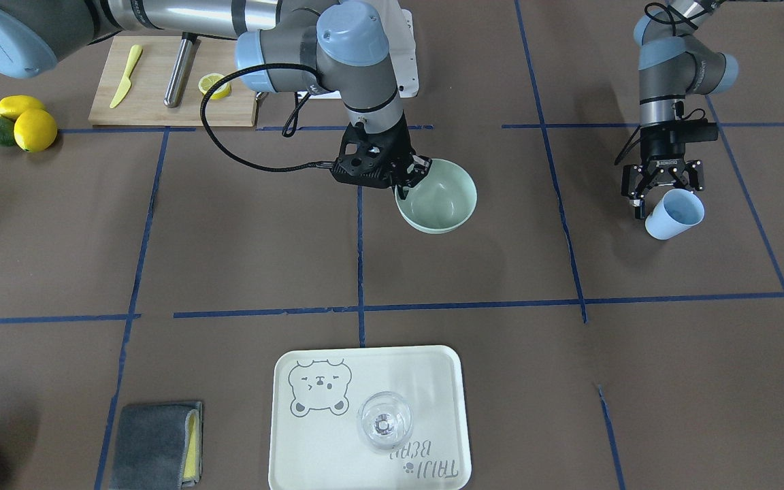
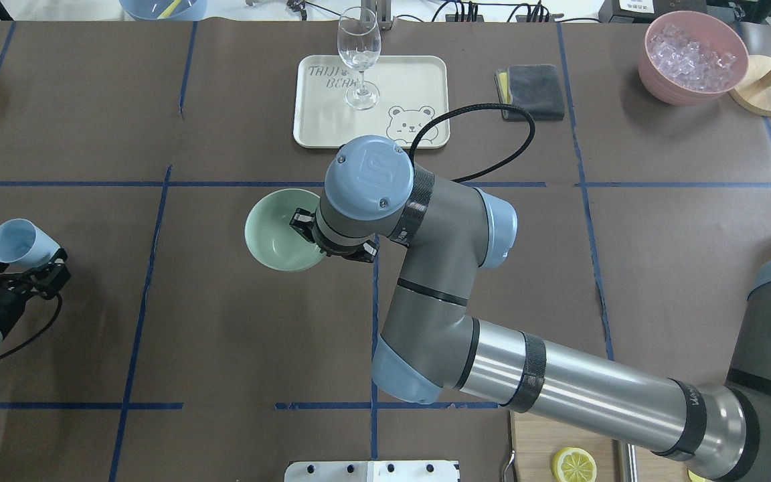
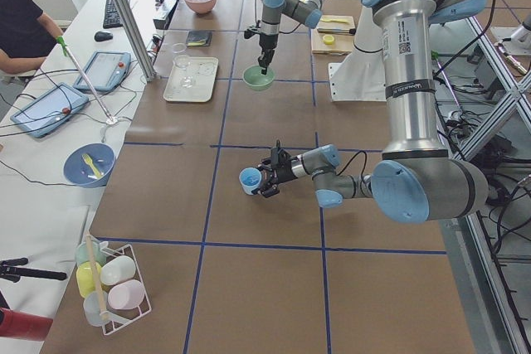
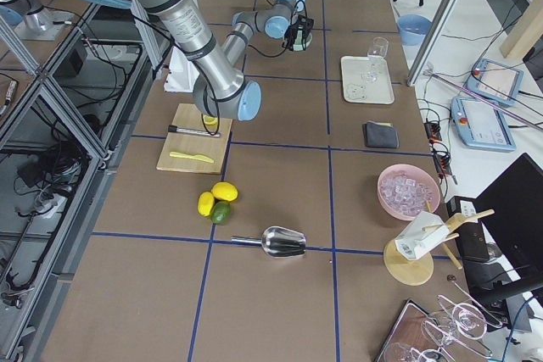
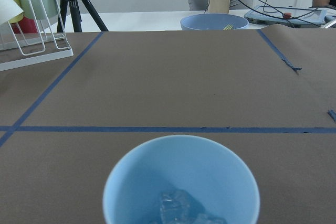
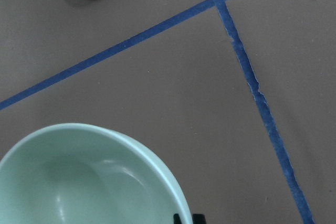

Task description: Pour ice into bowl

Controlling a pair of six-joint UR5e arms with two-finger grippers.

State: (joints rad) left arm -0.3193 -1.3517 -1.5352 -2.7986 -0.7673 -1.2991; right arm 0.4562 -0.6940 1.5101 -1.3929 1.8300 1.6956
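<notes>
Overhead exterior view shows the mint-green bowl (image 2: 278, 234) with its rim pinched between the jaws of the right gripper (image 1: 409, 182); its inside looks empty. Well apart from the bowl, on the robot's left of it, the left gripper (image 1: 665, 196) is open at a tilted light blue cup (image 1: 674, 213), and the ice (image 5: 181, 208) lies in that cup's bottom. Beyond the bowl, a clear glass (image 2: 359, 57) stands on a cream tray (image 2: 419, 73)

Overhead, front views share bowl (image 2: 272, 234)
</notes>
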